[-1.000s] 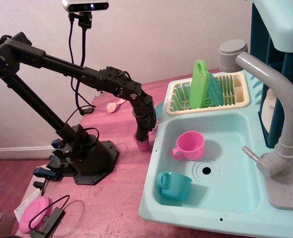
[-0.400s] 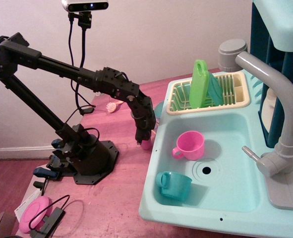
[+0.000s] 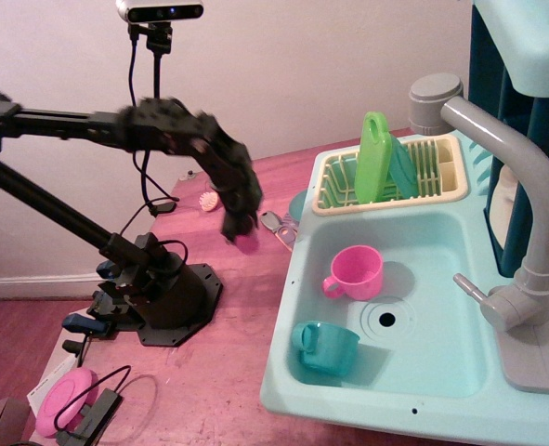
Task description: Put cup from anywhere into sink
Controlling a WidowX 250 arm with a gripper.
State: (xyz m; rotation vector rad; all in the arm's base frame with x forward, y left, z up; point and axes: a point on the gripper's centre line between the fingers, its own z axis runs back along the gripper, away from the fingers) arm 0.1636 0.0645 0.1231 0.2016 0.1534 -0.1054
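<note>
Gripper (image 3: 241, 234) blurred above table (image 3: 209, 372), clamped on pink cup (image 3: 247, 242), left of sink (image 3: 423, 372). You hold light, rigid, slick plastic: pinch rim wall firmly.

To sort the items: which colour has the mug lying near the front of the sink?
Teal mug, observation.image view.

A robot test setup in a home-like room: a light-turquoise plastic toy sink (image 3: 348, 409) with grey plastic faucet (image 3: 525, 195) and cream dish rack (image 3: 330, 200) sits on a reddish wooden table (image 3: 218, 372). A plain white wall (image 3: 302, 65) with baseboard stands behind, and a grey camera (image 3: 160, 10) is mounted overhead on a black stand.
</note>
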